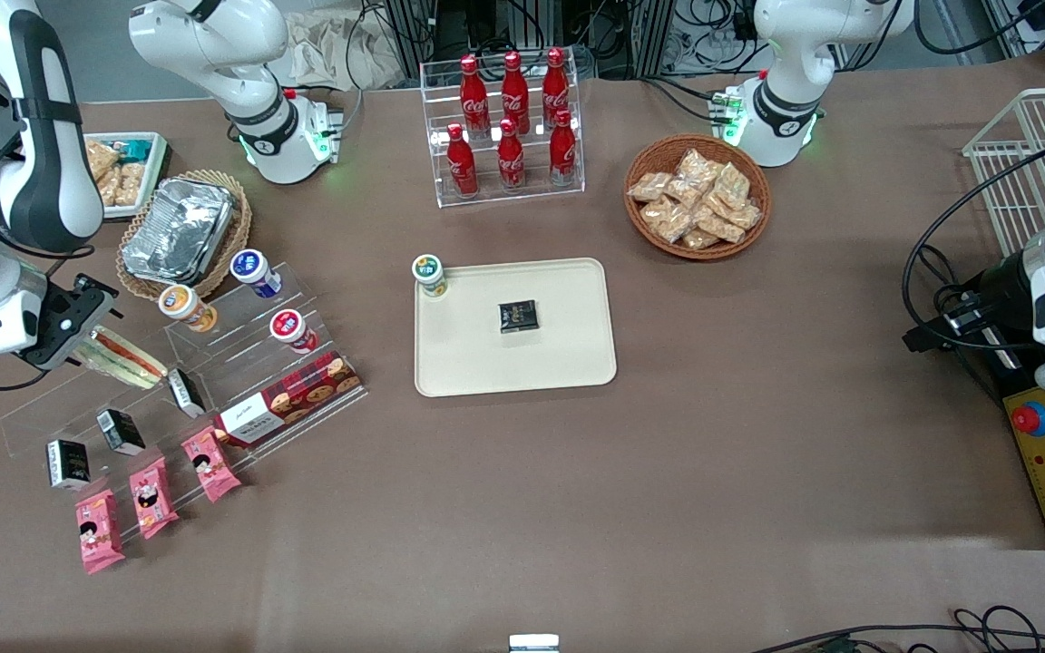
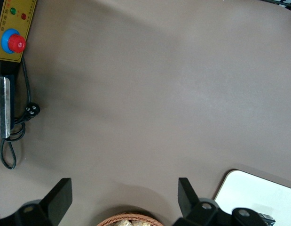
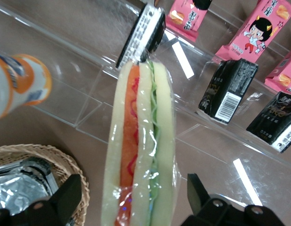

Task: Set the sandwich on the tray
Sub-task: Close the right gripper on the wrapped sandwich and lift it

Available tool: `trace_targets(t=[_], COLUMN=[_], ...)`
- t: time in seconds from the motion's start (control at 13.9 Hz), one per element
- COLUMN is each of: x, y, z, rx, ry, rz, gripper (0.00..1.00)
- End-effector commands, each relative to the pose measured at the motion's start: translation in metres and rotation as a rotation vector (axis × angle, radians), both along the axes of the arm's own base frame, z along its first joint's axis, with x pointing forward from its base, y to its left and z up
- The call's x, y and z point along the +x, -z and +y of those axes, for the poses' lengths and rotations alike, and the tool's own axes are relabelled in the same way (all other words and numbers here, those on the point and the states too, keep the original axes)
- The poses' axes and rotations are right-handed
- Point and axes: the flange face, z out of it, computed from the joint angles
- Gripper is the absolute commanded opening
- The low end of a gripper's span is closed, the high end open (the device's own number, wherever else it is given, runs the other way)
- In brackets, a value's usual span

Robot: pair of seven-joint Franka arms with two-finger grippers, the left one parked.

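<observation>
- The brown cloth-covered worktop (image 1: 668, 472) carries everything; the landmark here is the large flat cream-beige rectangular tray (image 1: 568, 358) with rounded corners and a low rim, lying near its middle
- On the tray there is a small black square packet (image 1: 518, 316) about at its centre and a white cup with a green lid (image 1: 430, 275) at the corner nearest the red bottle rack; the rest of the tray surface looks free, so there is room for the sandwich
- The clear stepped acrylic display stand (image 1: 241, 363) sits well apart from the tray, toward the working arm's end of the worktop, and holds small cups, black cartons and a red biscuit box
- The triangular wedge sandwich in clear wrap, pale bread with red-orange and green stripes (image 1: 123, 358), is at that stand, far from the tray; the wrist view shows it (image 3: 140, 155) lengthwise between the two fingers
- The end effector (image 1: 64, 331) is at the sandwich's end farthest from the tray, its fingers (image 3: 70, 197) spread on either side of the wrap with gaps showing, so it reads as released, not yet clamped
- Judged step: reaching and lining up for the grasp, with the carry and the placing not yet done
- Next move, as a judgement: close gently on the soft bread, lift clear of the stand's steps, and carry to a bare part of the tray away from the black packet and the cup
</observation>
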Motion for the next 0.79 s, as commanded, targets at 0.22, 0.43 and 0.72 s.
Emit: trace_targets(t=[0.22, 0.43, 0.72], x=[0.007, 0.007, 0.004], y=[0.008, -0.012, -0.096], z=[-0.001, -0.003, 0.001], rx=[-0.028, -0.029, -0.025], ry=[-0.031, -0.029, -0.028], rz=[-0.026, -0.059, -0.129], gripper=[0.38, 0.00, 0.00])
